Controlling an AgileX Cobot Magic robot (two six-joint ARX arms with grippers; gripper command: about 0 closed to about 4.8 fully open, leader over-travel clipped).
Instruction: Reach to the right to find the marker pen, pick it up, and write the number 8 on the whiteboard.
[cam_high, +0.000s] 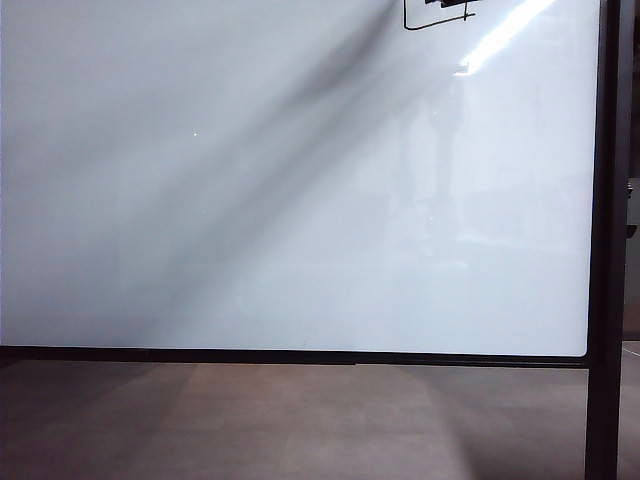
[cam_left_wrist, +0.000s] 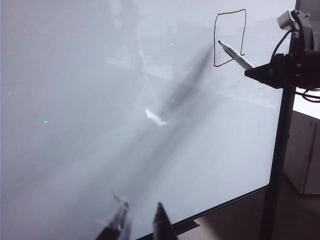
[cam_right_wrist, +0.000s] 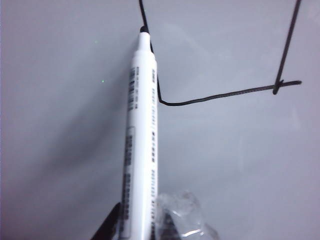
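High in the upper right of the exterior view, just the lower edge of one boxy black loop, cut off by the frame's top. Whole box outline only in the left wrist view (cam_left_wrist: 230, 37), one closed square-cornered loop. Up close in the right wrist view (cam_right_wrist: 220, 97), a lower corner with a small crossing overshoot. One marker pen (cam_right_wrist: 140, 150), white barrel, black tip just in front of the line's left side; also seen from the left wrist (cam_left_wrist: 236, 56). Right tool (cam_right_wrist: 150, 222) clenched on the marker pen, black and clear fingers at the barrel's base. One whiteboard (cam_high: 250, 220), black-framed, on a dark post. Left tool (cam_left_wrist: 140, 220) released, fingers parted, low before the board, well apart from the drawing.
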